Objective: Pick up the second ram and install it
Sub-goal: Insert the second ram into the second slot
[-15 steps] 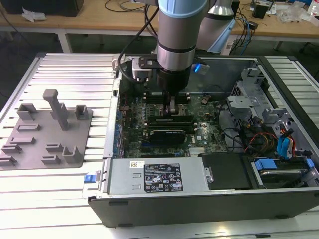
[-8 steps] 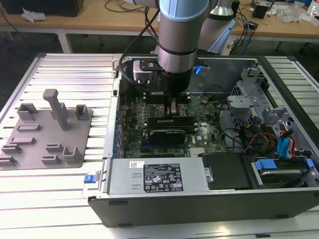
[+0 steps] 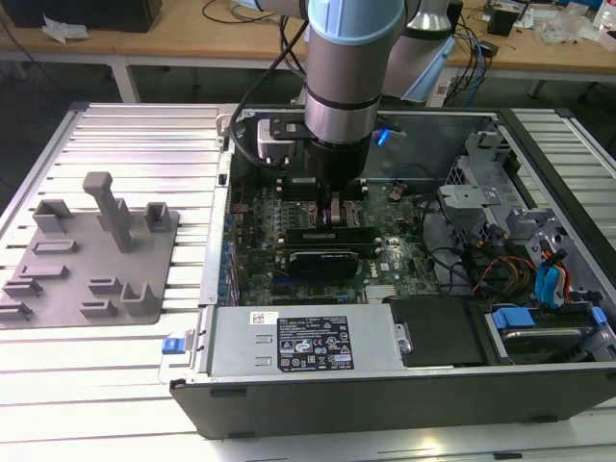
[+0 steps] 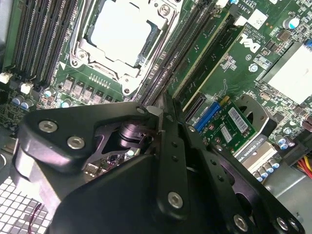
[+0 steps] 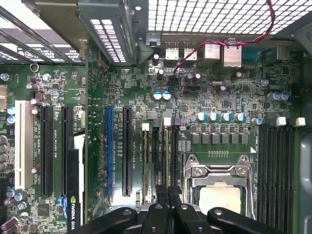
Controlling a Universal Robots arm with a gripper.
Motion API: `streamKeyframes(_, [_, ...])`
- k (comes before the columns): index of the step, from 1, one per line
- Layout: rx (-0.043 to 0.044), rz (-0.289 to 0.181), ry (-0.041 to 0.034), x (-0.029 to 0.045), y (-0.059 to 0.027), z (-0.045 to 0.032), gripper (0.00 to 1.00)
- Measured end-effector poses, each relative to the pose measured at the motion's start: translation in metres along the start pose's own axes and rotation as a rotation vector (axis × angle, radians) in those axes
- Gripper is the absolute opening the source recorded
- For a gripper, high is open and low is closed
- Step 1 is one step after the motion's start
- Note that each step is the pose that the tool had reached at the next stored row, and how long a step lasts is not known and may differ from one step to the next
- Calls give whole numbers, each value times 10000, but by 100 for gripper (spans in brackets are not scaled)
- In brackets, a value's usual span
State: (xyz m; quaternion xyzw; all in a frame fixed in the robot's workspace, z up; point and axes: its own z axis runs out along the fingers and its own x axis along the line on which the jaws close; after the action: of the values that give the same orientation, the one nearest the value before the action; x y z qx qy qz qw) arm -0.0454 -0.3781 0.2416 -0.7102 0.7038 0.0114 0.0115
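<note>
The second ram [image 5: 166,161] is seemingly standing edge-on in a memory slot, directly under the gripper [image 5: 168,192].

In the first wrist view the stick is showing as a thin line among the black slots beside the processor socket [image 5: 219,187], though the angle is too poor to say whether it is fully seated. The fingers [image 4: 171,124] are sitting drawn narrowly together over it; whether they are pinching its edge I cannot tell. In the exterior view the gripper [image 3: 332,219] is reaching down into the open computer case [image 3: 404,409] at the frame's centre, just above the black expansion card [image 3: 325,258]. The grey fixture block [image 3: 91,260] is lying well apart, at the exterior view's left.
</note>
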Motion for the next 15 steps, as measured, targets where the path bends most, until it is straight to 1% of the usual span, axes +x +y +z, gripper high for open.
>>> streamKeyframes(15, [1,49,0,2,0,30,9])
